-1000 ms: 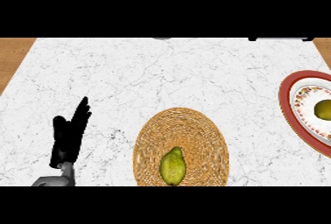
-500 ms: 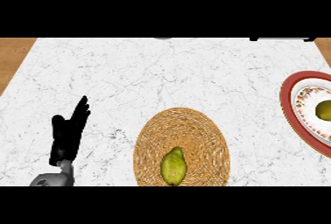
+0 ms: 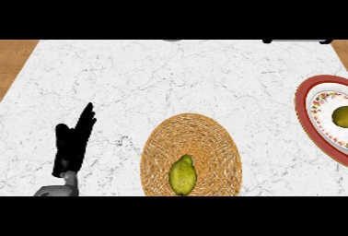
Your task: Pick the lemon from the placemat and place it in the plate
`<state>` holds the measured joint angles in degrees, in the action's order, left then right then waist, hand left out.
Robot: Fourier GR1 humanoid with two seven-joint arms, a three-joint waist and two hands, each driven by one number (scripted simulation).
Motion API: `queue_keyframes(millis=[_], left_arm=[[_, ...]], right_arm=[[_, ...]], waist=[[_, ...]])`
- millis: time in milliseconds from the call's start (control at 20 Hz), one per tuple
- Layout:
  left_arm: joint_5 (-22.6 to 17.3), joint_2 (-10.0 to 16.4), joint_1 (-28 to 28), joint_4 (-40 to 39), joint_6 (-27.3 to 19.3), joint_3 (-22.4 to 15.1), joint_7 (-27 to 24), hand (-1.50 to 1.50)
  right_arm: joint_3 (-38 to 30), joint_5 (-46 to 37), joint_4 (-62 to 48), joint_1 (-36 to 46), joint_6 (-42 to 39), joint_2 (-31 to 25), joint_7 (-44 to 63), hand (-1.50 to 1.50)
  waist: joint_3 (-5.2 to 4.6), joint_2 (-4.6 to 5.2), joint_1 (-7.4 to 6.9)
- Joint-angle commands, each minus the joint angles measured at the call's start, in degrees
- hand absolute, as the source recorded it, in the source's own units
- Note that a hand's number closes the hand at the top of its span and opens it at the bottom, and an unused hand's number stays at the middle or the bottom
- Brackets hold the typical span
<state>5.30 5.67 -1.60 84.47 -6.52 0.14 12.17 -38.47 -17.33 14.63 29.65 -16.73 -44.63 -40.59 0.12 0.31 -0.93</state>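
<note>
A yellow-green lemon lies on the near part of a round woven placemat at the bottom centre of the head view. At the right edge stands a red-rimmed plate with a patterned inner ring, and a yellow-green fruit sits in it, partly cut off by the view's edge. My left hand rests open at the lower left, fingers straight and pointing up, well left of the placemat. My right hand does not show.
The white marble counter spreads across the view. Wooden floor shows past its left edge. Dark shapes sit along the far edge.
</note>
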Motion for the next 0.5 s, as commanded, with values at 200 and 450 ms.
queue_keyframes(millis=[200, 450], left_arm=[[0.2, -0.2, -2.6, -0.9, -0.3, 0.6, 1.7, 0.0], [0.5, -1.0, -2.7, -5.5, -0.5, 1.3, -3.9, 0.0]], right_arm=[[0.8, 0.2, -3.3, -2.3, 4.5, 0.4, -4.5, -1.5], [1.6, 0.1, -4.2, -2.9, 6.9, 0.8, -3.6, -1.5]], waist=[[0.12, 0.29, -0.33], [0.08, 0.32, -0.08]])
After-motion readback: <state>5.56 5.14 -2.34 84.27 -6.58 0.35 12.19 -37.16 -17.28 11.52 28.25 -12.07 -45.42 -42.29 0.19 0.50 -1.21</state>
